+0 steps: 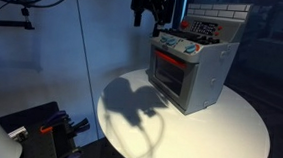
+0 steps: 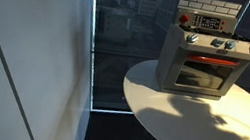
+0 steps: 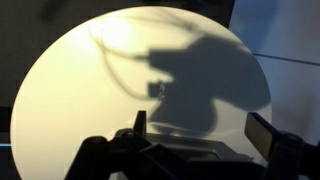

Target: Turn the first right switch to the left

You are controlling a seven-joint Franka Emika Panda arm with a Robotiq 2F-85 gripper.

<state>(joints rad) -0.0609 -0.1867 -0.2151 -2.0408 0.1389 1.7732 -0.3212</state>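
Observation:
A grey toy oven point(image 1: 194, 73) with a red-handled door stands on a round white table point(image 1: 227, 140); it also shows in an exterior view point(image 2: 201, 67). A row of small knobs runs along its front panel point(image 1: 176, 44), also visible in an exterior view point(image 2: 220, 44). My gripper point(image 1: 151, 20) hangs to the left of the oven, apart from the knobs, open and empty. In the wrist view the two fingers point(image 3: 200, 125) are spread wide over the table top point(image 3: 70, 90), with the arm's shadow below. The knobs do not show there.
A glass wall or window point(image 2: 120, 39) stands behind the table. Dark equipment with cables point(image 1: 38, 127) sits low beside the table. A tiled backsplash with a red button point(image 2: 185, 19) tops the oven.

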